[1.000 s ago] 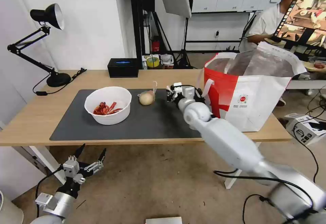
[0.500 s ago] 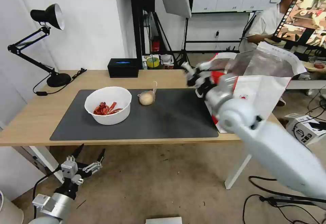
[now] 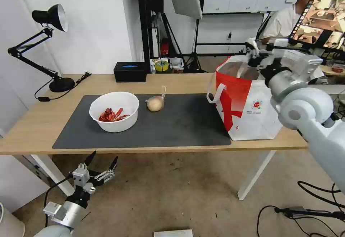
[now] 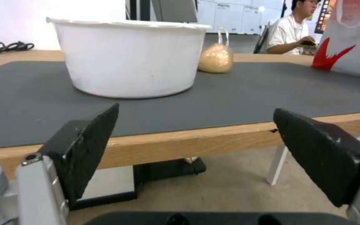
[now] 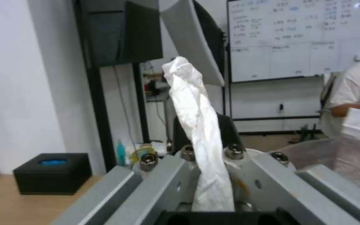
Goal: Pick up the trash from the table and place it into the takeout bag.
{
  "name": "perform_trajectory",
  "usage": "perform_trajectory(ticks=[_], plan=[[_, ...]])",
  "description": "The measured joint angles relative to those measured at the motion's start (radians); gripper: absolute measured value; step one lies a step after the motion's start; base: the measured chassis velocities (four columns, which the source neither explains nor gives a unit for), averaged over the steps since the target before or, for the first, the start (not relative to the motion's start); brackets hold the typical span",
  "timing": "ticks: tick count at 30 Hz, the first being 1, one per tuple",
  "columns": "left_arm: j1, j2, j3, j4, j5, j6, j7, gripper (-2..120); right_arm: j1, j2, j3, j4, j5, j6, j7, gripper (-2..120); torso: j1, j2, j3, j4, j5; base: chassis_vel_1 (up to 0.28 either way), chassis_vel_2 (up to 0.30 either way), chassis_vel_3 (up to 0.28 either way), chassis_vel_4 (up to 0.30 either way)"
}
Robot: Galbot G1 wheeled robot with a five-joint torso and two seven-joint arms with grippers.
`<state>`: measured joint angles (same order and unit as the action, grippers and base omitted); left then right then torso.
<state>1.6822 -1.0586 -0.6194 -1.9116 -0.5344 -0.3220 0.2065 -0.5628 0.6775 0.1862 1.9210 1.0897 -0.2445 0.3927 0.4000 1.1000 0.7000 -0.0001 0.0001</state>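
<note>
Since the earlier frame the right gripper (image 3: 253, 52) has swung from the dark grey mat (image 3: 179, 122) up to the upper right of the frame, above the open mouth of the red-and-white takeout bag (image 3: 248, 100), its fingers clenched on a crumpled white tissue (image 5: 197, 125). The white round bowl of red crayfish shells (image 3: 114, 111) and tan round bagged lump (image 3: 155, 103) sit centre-left on the mat. The left gripper (image 3: 101, 161) hangs spread wide at lower left, below the light wood table (image 3: 32, 122) edge.

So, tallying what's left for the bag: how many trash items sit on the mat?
2: the white bowl of red shells on the mat, and the tan bagged lump beside it.
</note>
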Motion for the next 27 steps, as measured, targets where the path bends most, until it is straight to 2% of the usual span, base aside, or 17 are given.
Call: perform_trajectory(ticks=[8,13,14,18,22,24,26,27], plan=[[0.002,0.012,-0.001,-0.003,-0.002,0.000,0.000,100,-0.023,0.007,0.009,-0.016,0.000,-0.011,0.033,0,0.000,0.000,0.000,0.0001,-0.0001,0.000,0.000,0.000,0.000],[0.008,0.011,-0.004,-0.008,-0.003,0.001,0.000,100,-0.023,0.007,0.008,-0.022,-0.005,-0.028,0.034,19,0.000,0.000,0.000,0.0001,-0.0002,0.000,0.000,0.000,0.000],[0.008,0.011,-0.004,-0.008,-0.003,0.001,0.000,100,-0.023,0.007,0.008,-0.022,-0.005,-0.028,0.034,19,0.000,0.000,0.000,0.0001,-0.0002,0.000,0.000,0.000,0.000],[0.011,0.008,-0.005,-0.013,-0.003,0.001,0.000,100,-0.024,0.006,0.007,-0.016,-0.007,-0.035,0.033,39,0.000,0.000,0.000,0.0001,-0.0002,0.000,0.000,0.000,0.000],[0.013,0.008,-0.007,-0.017,-0.003,0.002,0.000,100,-0.025,0.006,0.007,-0.015,-0.007,-0.038,0.033,47,0.000,0.000,0.000,0.0001,-0.0002,0.000,0.000,0.000,0.000],[0.015,0.009,-0.009,-0.021,-0.003,0.002,0.000,100,-0.029,0.006,0.007,-0.009,-0.007,-0.041,0.033,59,0.000,0.000,0.000,0.0001,-0.0002,0.000,0.000,0.000,0.000],[0.016,0.010,-0.011,-0.022,-0.003,0.003,0.000,100,-0.030,0.006,0.007,-0.007,-0.007,-0.043,0.032,62,0.000,0.000,0.000,0.0001,-0.0002,0.000,0.000,0.000,0.000],[0.017,0.011,-0.013,-0.023,-0.003,0.003,0.000,100,-0.033,0.007,0.007,-0.006,-0.008,-0.044,0.029,68,0.000,0.000,0.000,0.0001,-0.0002,0.000,0.000,0.000,0.000]])
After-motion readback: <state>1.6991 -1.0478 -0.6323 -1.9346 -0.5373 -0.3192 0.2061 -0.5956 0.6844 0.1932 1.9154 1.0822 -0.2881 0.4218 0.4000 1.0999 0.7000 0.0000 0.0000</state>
